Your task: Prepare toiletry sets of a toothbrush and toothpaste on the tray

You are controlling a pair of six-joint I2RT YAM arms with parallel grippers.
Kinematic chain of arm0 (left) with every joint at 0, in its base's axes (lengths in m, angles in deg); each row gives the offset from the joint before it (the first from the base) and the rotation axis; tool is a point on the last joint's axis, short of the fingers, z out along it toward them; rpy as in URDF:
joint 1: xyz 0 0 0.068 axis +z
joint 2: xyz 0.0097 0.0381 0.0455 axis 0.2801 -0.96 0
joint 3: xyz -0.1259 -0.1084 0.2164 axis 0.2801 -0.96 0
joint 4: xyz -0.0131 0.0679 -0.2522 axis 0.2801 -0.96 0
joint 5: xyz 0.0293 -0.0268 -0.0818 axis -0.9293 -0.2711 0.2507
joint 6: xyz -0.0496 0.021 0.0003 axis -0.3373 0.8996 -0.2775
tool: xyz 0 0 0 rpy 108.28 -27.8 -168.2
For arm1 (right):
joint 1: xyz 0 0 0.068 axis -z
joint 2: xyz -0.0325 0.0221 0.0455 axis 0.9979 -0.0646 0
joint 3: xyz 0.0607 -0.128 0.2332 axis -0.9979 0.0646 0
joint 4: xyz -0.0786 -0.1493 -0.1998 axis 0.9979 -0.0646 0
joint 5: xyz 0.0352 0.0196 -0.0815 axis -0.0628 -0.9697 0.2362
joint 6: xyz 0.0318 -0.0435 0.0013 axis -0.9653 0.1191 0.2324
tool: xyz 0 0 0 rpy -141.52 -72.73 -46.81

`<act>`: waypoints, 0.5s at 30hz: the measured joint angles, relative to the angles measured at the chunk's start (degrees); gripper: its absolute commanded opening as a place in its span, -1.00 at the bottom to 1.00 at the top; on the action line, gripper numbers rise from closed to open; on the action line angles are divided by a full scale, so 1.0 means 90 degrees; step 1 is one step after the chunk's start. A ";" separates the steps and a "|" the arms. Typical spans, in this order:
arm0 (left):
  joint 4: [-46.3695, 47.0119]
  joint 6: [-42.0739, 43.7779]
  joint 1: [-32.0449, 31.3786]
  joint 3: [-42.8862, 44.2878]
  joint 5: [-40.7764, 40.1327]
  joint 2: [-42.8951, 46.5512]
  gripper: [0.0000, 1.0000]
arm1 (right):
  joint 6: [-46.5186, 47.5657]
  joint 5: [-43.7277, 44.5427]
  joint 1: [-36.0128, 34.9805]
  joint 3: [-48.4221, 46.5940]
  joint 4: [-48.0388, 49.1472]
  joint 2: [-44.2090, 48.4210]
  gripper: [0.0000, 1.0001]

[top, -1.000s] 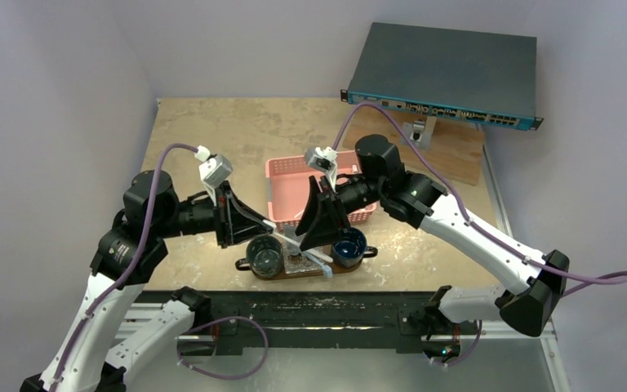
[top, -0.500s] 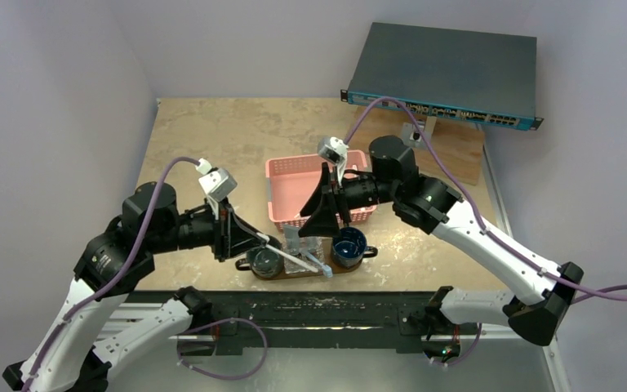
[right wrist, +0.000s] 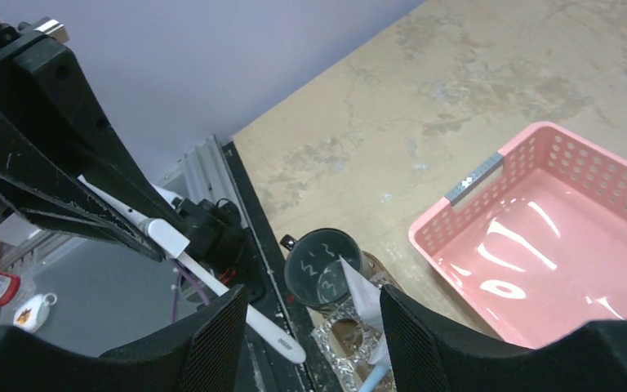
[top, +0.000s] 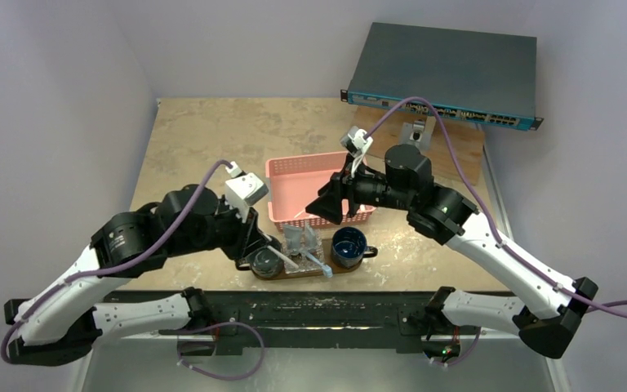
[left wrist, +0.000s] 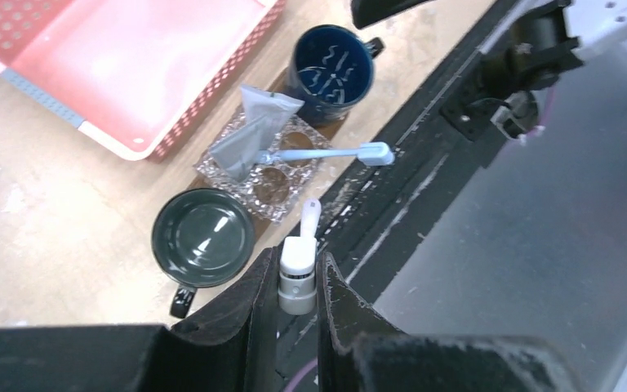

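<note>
Left wrist: fingers [left wrist: 263, 282] pinch white toothbrush [left wrist: 298, 269]; mugs [left wrist: 202, 237] sit at both ends of tray [left wrist: 336, 121].

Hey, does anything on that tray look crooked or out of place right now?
Yes. The blue toothbrush leans in the clear holder, its bristle head overhanging the tray's near edge. The toothpaste tube leans tilted on that same holder. Separately, the left gripper holds a white toothbrush.
</note>
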 measured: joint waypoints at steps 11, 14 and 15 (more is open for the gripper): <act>-0.0121 -0.0126 -0.0913 0.0068 -0.1770 -0.0726 -1.00 | -0.0029 0.0663 0.0000 0.0272 -0.0036 0.0058 0.25; 0.0000 -0.0131 -0.0920 -0.0078 -0.1923 -0.0692 -1.00 | -0.0029 0.0687 0.0000 0.0291 -0.0039 0.0056 0.25; 0.0044 -0.0131 -0.0920 -0.0121 -0.1950 -0.0685 -1.00 | -0.0029 0.0716 0.0000 0.0296 -0.0039 0.0056 0.25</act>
